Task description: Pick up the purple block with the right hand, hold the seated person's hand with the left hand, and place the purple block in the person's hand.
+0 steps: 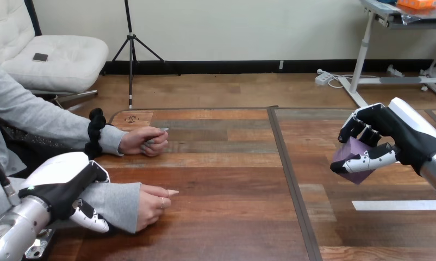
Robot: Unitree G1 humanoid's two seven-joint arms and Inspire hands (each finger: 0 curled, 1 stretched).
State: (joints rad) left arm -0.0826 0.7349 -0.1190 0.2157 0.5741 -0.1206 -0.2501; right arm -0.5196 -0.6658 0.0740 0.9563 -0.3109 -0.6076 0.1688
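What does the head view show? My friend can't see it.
The right hand holds a purple block above the table's right side. At the left, the left hand lies on the sleeve behind the person's nearer hand, which rests on the table.

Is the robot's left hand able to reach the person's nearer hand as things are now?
Probably yes: the left hand sits over the grey sleeve just behind the person's nearer hand, which rests on the table, and nothing lies between them.

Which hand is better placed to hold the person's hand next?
The left hand: it lies over the sleeve beside the person's nearer hand, while the right hand grips the purple block.
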